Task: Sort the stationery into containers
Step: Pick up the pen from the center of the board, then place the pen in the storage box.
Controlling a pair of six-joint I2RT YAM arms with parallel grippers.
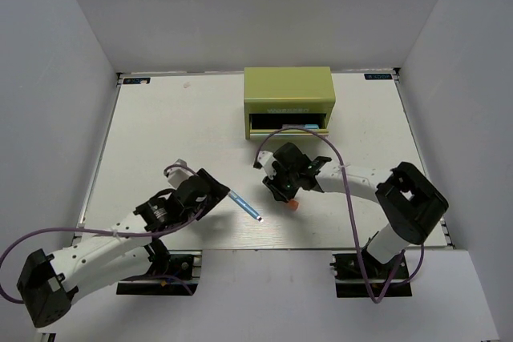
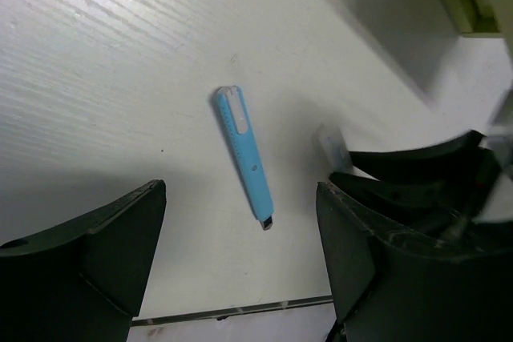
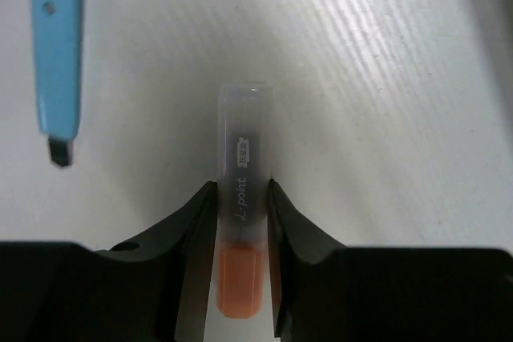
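A light blue utility knife (image 1: pixel 244 205) lies flat on the white table, just ahead of my left gripper (image 1: pixel 215 195). In the left wrist view the knife (image 2: pixel 245 154) lies between the wide-apart fingers of that gripper (image 2: pixel 240 191), untouched. My right gripper (image 3: pixel 242 190) is shut on a clear, flat case with a dark label and an orange end, its jaws pressing both sides while the case rests on the table. From above, the orange end (image 1: pixel 293 204) shows under the right gripper (image 1: pixel 288 191). The lime-green chest (image 1: pixel 288 90) stands at the back.
The chest's lower drawer (image 1: pixel 288 126) is pulled out, with something blue inside. White walls close in the table on three sides. The two grippers are close together, the light blue knife (image 3: pixel 58 46) between them. Purple cables loop off both arms.
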